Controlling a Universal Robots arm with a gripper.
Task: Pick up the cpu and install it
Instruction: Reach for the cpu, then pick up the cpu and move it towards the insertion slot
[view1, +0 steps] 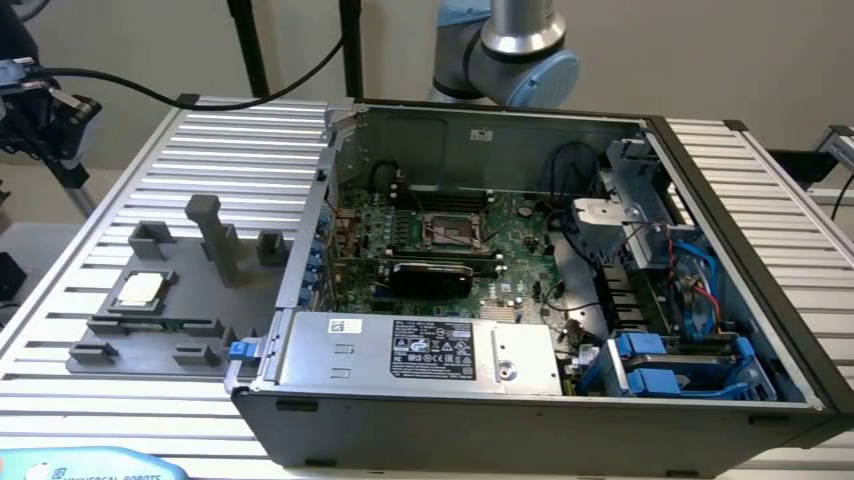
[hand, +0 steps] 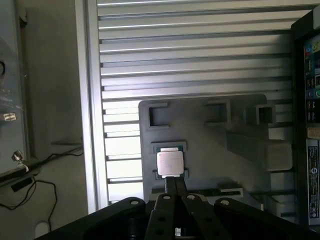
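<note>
The cpu (view1: 140, 290), a small square chip with a shiny silver top, lies flat in a holder on the grey fixture plate (view1: 200, 330), at the exterior view's left beside the computer case. In the wrist view the cpu (hand: 170, 162) sits in its recess on the plate (hand: 215, 145), far below the camera. My gripper (hand: 175, 181) hangs well above it, its two black fingers pressed together with nothing between them, and their tips line up with the chip's near edge. The black-framed socket (view1: 454, 232) on the green motherboard stands open.
The open computer case (view1: 534, 400) fills the middle and the exterior view's right, with a power supply (view1: 427, 350) at the front and blue drive brackets (view1: 667, 365). Grey posts (view1: 207, 235) rise from the fixture plate. The ribbed aluminium table (view1: 240, 130) lies under everything. Cables hang at the exterior view's left.
</note>
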